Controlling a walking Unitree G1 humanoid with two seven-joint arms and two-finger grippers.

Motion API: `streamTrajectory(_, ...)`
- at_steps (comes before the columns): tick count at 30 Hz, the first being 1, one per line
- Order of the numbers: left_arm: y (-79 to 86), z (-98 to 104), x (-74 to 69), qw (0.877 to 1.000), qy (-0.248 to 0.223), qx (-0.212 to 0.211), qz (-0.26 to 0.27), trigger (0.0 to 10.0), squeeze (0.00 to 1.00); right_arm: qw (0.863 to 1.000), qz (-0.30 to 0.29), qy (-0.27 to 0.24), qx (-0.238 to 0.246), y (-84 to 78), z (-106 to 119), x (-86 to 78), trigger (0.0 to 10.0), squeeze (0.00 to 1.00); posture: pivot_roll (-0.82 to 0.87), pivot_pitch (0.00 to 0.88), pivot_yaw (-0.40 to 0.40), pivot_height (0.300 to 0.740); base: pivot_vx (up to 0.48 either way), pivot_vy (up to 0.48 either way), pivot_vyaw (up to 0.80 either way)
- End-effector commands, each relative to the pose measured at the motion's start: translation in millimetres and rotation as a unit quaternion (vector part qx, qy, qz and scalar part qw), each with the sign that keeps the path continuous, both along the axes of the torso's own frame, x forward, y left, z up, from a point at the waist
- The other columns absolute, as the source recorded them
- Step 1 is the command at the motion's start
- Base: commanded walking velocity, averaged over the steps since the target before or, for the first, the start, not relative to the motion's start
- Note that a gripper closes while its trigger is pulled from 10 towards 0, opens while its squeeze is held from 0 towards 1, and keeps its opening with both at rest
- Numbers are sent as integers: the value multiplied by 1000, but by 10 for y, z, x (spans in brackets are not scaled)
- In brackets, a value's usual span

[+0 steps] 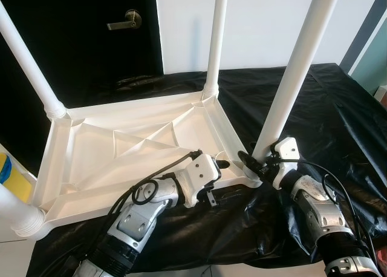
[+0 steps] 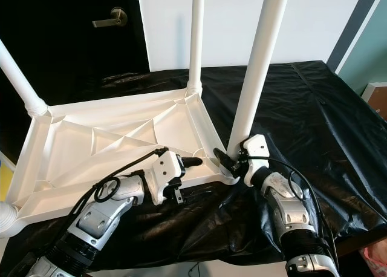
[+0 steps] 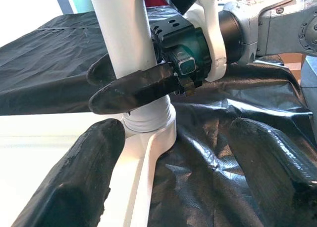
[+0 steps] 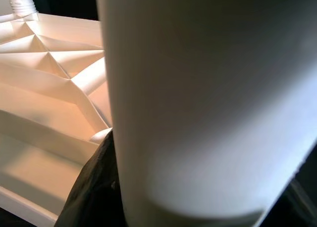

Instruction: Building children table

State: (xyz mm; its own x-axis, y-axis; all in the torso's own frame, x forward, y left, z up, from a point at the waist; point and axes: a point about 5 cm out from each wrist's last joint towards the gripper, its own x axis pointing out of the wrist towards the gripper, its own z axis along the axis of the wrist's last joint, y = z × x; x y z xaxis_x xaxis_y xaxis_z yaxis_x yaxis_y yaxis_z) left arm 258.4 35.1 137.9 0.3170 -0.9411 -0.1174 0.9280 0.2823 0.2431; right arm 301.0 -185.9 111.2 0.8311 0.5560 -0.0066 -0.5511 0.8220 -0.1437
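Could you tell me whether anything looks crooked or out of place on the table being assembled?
The leg held by the right gripper leans noticeably compared with the far leg, which stands nearly straight on the upturned tabletop. Otherwise nothing looks spilled or broken.

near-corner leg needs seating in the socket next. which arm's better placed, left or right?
Right, likely. The right end effector is clamped around the base of the near-corner leg, just above its socket. The left end effector is open beside the tabletop rim, grasping nothing; it could steady the upside-down tabletop.
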Motion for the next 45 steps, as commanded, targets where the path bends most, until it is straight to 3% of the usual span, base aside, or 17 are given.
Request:
streamTrajectory(1,-10,0,-1,1000,0,4,1,10000,0,999,-6,28,-16,-5,-124,-47,10000,0,-41,0,3,740,0,0,0)
streamTrajectory(5,-14,-9,-7,1000,3,3,2,10000,0,993,-111,40,-9,42,-220,-53,10000,0,-43,0,6,740,0,0,0)
streamTrajectory(7,-14,-9,-7,1000,3,3,2,10000,0,993,-111,40,-9,42,-220,-53,10000,0,-43,0,6,740,0,0,0)
streamTrajectory(10,-16,-21,-15,1000,5,3,1,10000,0,981,-185,50,12,64,-261,-51,10000,0,-46,0,5,740,0,0,0)
streamTrajectory(11,-16,-21,-15,1000,5,3,1,10000,0,981,-185,50,12,64,-261,-51,10000,0,-46,0,5,740,0,0,0)
streamTrajectory(16,-30,-21,-16,1000,6,2,0,10000,0,955,-289,55,38,111,-292,-102,10000,0,-46,0,-1,740,0,0,0)
streamTrajectory(21,-31,-24,-18,1000,7,1,0,10000,0,942,-328,55,41,142,-305,-117,10000,0,-44,0,-8,740,0,0,0)
streamTrajectory(23,-31,-29,-22,1000,8,1,2,10000,0,921,-383,56,49,199,-309,-129,10000,0,-37,0,-18,740,0,0,0)
streamTrajectory(24,-31,-29,-22,1000,8,1,2,10000,0,921,-383,56,49,199,-309,-129,10000,0,-37,0,-18,740,0,0,0)
streamTrajectory(25,-30,-33,-24,1000,8,1,3,10000,0,912,-403,58,52,247,-309,-136,10000,0,-36,0,-17,740,0,0,0)
streamTrajectory(44,-9,-30,-14,1000,8,4,6,10000,0,914,-398,40,73,401,-219,-118,10000,0,-29,0,-14,740,0,0,0)
streamTrajectory(45,-11,-27,-8,1000,6,4,6,10000,0,915,-395,36,73,409,-207,-109,10000,188,-29,0,-15,740,0,0,0)
